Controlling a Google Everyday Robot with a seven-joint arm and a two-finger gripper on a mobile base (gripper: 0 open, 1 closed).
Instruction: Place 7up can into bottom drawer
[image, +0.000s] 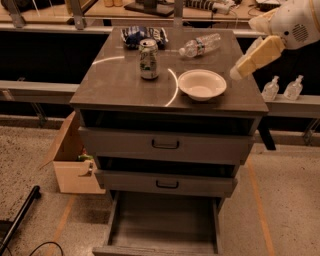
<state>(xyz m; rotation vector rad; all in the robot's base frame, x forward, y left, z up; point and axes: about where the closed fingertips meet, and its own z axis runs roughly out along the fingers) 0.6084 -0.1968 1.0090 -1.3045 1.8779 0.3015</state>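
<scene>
The 7up can stands upright on the grey cabinet top, a little in front of the middle and left of centre. The bottom drawer is pulled out at floor level, and its plain grey floor is bare. My gripper is at the end of the white and cream arm, which comes in from the upper right. It hangs over the right edge of the cabinet top, just right of the bowl and well right of the can. It holds nothing that I can see.
A white bowl sits right of the can. A clear water bottle lies at the back, next to a blue-and-white bag. Both upper drawers are slightly ajar. A cardboard box stands left of the cabinet.
</scene>
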